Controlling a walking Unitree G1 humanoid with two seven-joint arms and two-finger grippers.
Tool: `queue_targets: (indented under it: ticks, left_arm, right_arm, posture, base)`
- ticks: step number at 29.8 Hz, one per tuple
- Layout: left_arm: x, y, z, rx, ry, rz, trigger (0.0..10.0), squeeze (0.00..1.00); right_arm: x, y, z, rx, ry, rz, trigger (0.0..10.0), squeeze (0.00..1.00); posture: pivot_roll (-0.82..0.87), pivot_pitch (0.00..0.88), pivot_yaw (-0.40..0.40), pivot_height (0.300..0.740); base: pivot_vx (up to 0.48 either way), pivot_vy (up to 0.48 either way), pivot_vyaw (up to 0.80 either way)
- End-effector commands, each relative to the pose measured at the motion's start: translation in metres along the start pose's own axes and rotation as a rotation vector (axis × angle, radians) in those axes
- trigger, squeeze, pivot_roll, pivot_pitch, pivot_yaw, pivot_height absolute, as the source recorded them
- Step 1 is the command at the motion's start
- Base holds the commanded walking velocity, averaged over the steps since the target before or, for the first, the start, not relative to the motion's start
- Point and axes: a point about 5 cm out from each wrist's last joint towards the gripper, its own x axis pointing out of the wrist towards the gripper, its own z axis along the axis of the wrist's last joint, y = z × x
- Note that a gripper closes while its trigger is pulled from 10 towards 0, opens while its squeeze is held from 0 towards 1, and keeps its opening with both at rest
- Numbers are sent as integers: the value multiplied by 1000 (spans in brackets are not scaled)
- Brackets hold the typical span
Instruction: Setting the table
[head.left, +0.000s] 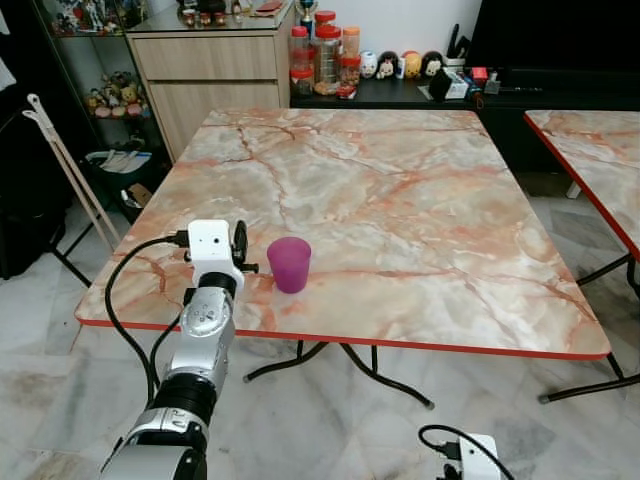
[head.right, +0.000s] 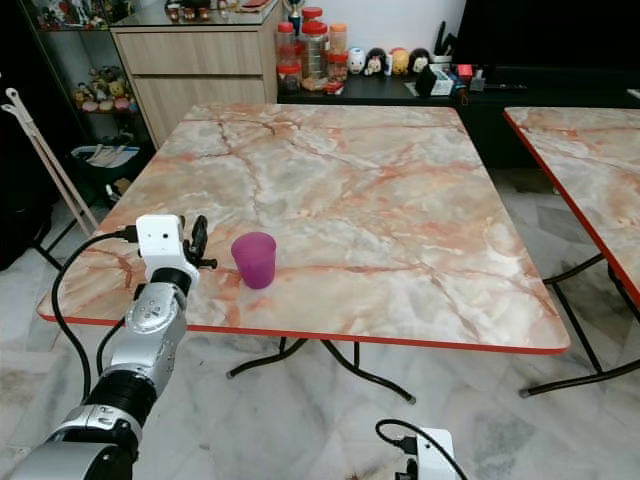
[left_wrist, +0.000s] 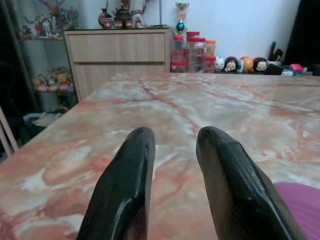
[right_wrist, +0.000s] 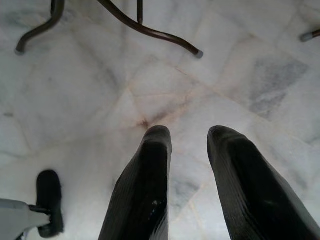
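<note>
Even, bright indoor light w/ soft shadows — eye views sharp, wrist views blur close up — faint tabletop (left_wrist: 260, 107) sheen.

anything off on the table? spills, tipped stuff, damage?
Nothing stands out. The purple cup stands upright on the marble table, near its front edge, with no spill around it. The left claw sits open just left of the cup, apart from it. The right claw hangs open over the floor.

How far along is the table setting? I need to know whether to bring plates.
Done: one purple cup stands upright on the marble table, near its front edge. In hand: nothing; the left claw hovers open beside the cup, and the right claw hangs open over the floor. Left: every other piece of the setting.
</note>
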Motion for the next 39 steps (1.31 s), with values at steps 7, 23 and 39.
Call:
queue_targets:
  ticks: [7,23,39]
  left_arm:
    - [1,-2,3,-12,-16,-2,10000,0]
    - [2,5,7,-12,-31,24,10000,0]
    - [-2,35,29,19,-74,29,10000,0]
  right_arm:
    - [-1,-2,-4,7,10,-9,10000,0]
    - [0,0,-1,3,6,1,10000,0]
    - [-1,5,-6,6,21,11,10000,0]
  posture:
    - [0,0,12,740]
    - [6,0,8,740]
    - [20,0,18,740]
  base:
    - [350,0,0]
    - [375,0,0]
    - [137,0,0]
